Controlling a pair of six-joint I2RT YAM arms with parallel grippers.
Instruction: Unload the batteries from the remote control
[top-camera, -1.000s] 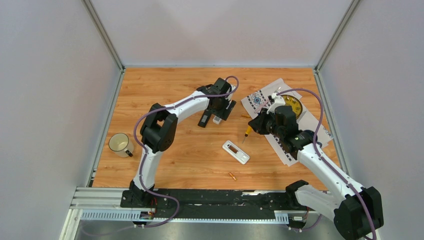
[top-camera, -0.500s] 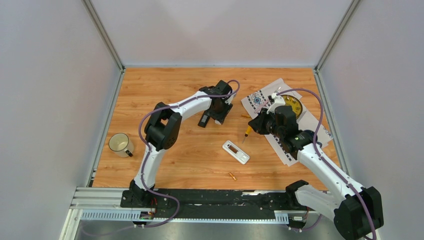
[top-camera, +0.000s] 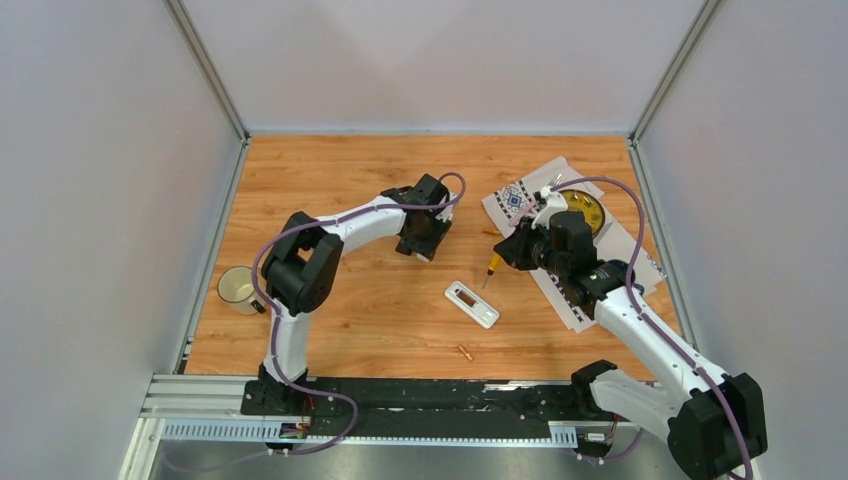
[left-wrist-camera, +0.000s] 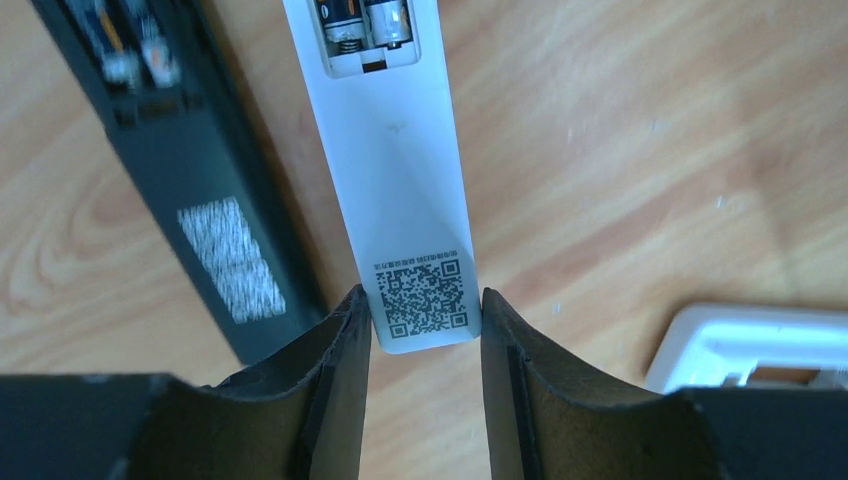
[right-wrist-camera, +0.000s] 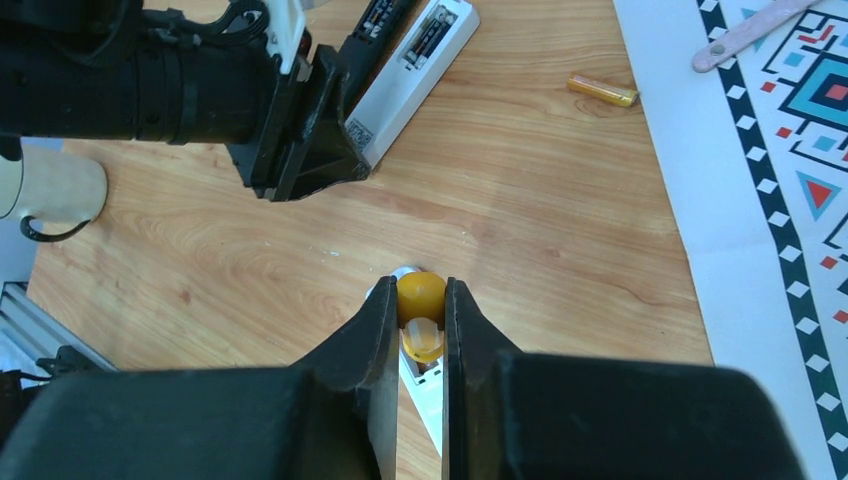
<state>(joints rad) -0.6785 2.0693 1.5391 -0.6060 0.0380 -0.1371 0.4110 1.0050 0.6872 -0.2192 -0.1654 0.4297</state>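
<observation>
A white remote (left-wrist-camera: 400, 170) lies back up with its compartment open and batteries (left-wrist-camera: 365, 20) inside. A black remote (left-wrist-camera: 190, 170) lies beside it, also open. My left gripper (left-wrist-camera: 424, 310) is closed on the white remote's QR-code end; it shows in the top view (top-camera: 425, 248). A second white remote (top-camera: 471, 303) lies mid-table with an open compartment. My right gripper (right-wrist-camera: 421, 300) is shut on a yellow-handled screwdriver (right-wrist-camera: 421, 292) above that remote. Loose orange batteries lie near the front (top-camera: 465, 352) and by the cloth (right-wrist-camera: 603, 90).
A patterned white cloth (top-camera: 640, 265) with a yellow disc (top-camera: 585, 210) lies at the right. A cream mug (top-camera: 240, 288) stands at the left edge. Grey walls enclose the wooden table on three sides.
My left gripper has moved left and back toward the near edge, now at the white remote's end. The right arm and screwdriver have not moved.
</observation>
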